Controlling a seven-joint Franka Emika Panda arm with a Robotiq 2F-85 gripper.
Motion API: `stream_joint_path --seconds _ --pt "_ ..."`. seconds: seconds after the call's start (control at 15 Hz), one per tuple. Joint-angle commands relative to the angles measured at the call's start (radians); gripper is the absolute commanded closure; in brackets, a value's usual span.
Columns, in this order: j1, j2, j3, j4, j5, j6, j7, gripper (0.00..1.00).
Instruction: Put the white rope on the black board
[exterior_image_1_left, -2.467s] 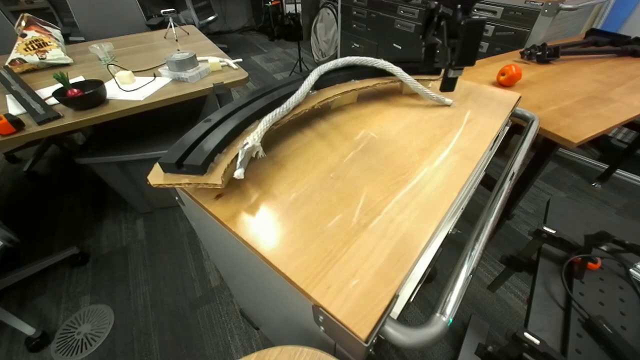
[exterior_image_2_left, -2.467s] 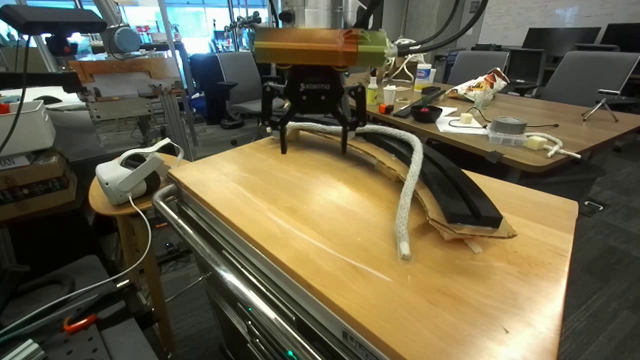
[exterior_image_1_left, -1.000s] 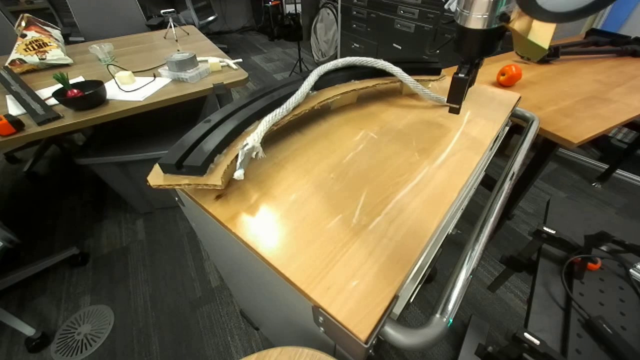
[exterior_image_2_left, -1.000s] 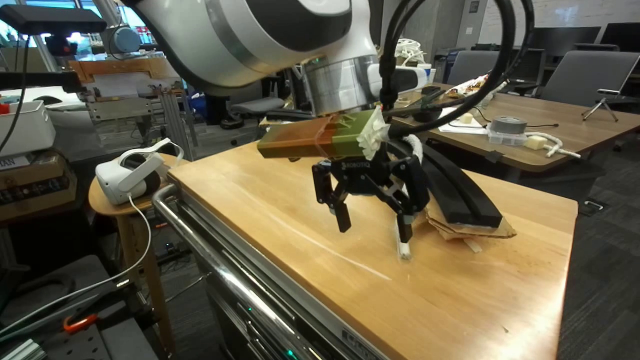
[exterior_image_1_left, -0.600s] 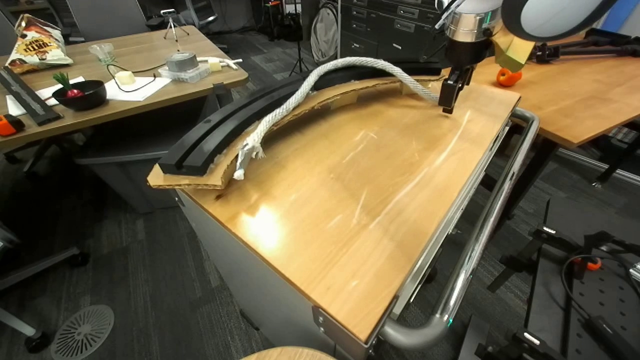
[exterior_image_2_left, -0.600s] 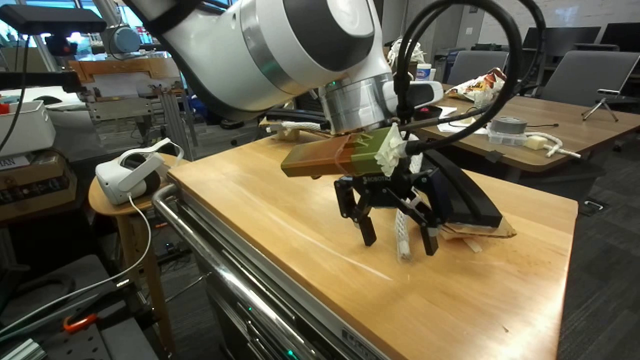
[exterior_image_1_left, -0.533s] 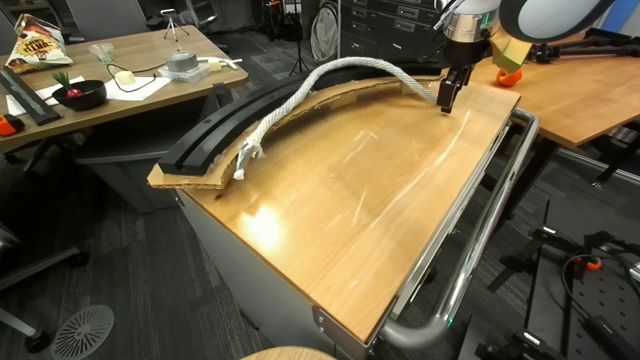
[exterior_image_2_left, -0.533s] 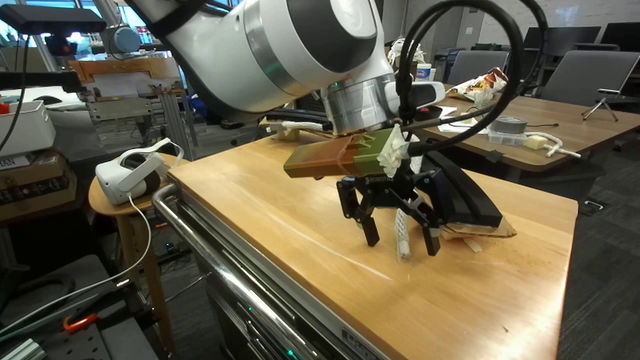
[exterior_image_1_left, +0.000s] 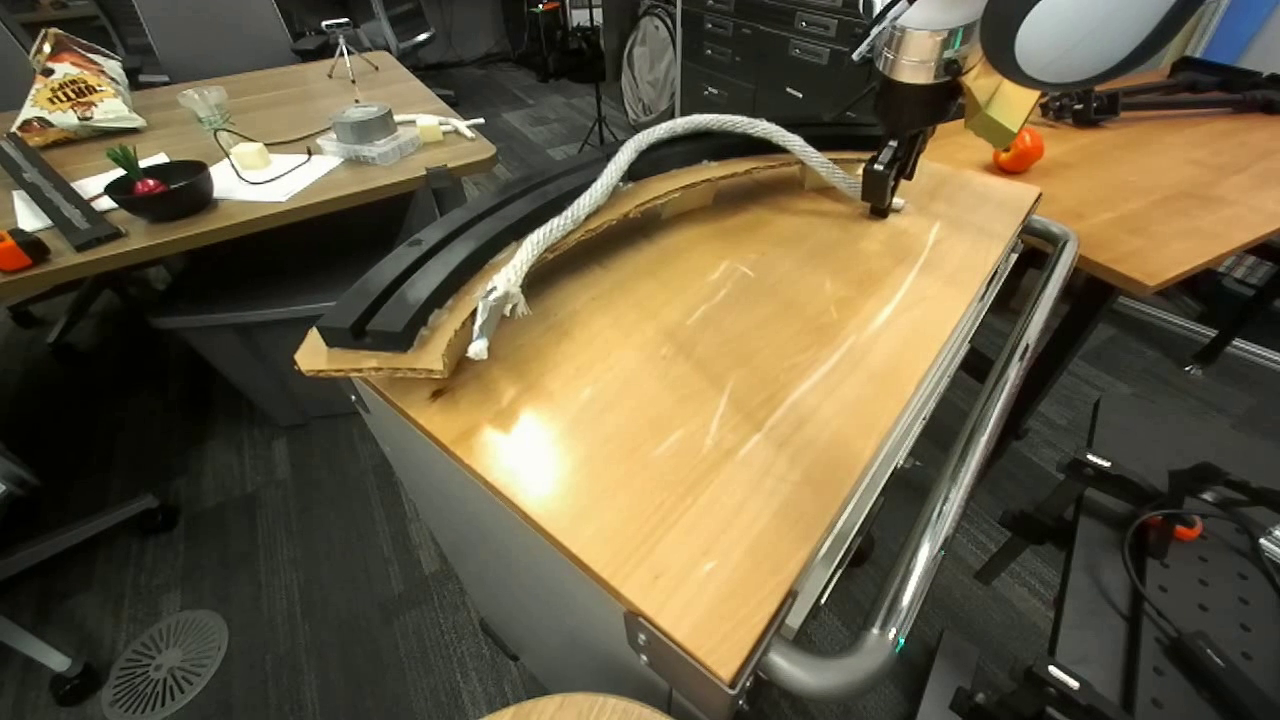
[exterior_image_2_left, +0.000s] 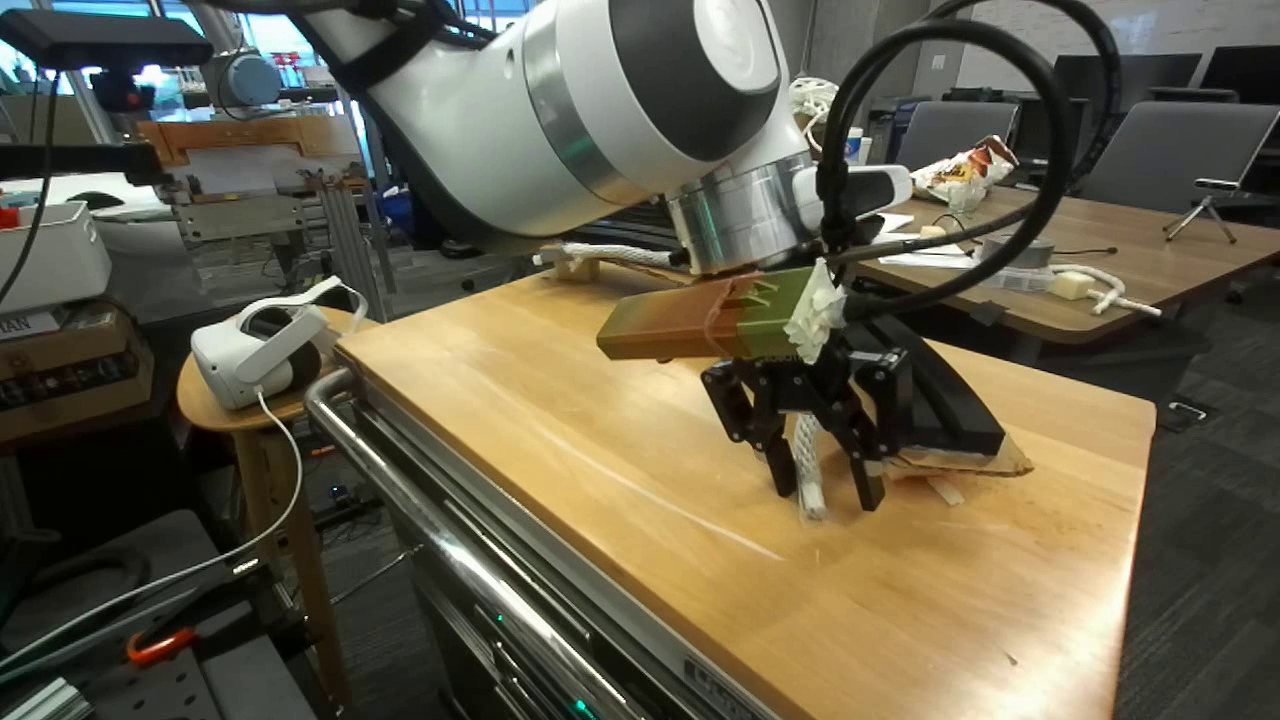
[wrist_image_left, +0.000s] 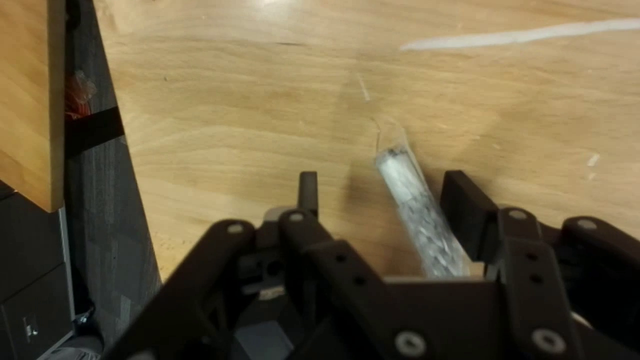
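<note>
White rope (exterior_image_1_left: 710, 123) bowed, end pointing out past your gripper (exterior_image_2_left: 828, 495).
You've narrowed its jaws partway, rope ungripped between.

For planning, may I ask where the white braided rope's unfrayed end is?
In the wrist view, that rope end lies right of centre, between the black claw fingers.
</note>
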Motion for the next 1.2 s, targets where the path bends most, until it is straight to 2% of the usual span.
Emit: stream_joint_path --seconds 0.0,0.07,0.13,0.2,0.27,0.47,0.67,0.8,0.87,1.07,1.13 --pt "0.002 0.035 -0.017 0.022 0.011 0.055 -0.012 0.33" --pt "0.001 0.035 -0.018 0.020 0.015 0.058 -0.016 0.30" --pt "-0.002 0.036 -0.016 0.016 0.027 0.070 -0.029 0.32" --pt "-0.006 0.037 -0.015 0.010 0.042 0.085 -0.046 0.56" --pt "-0.009 0.040 -0.012 0.004 0.061 0.103 -0.065 0.56" --pt "-0.011 0.062 -0.003 -0.008 0.143 0.163 -0.139 0.81" --pt "-0.012 0.058 -0.006 -0.011 0.194 0.176 -0.210 0.99" --pt "-0.014 0.043 -0.011 -0.013 0.204 0.154 -0.253 1.00" --pt "-0.011 0.030 -0.012 -0.015 0.202 0.128 -0.276 0.97" --pt "0.014 -0.041 -0.033 -0.038 0.100 0.078 -0.269 0.97" --pt "0.028 -0.070 -0.044 -0.042 0.035 0.064 -0.232 0.97"
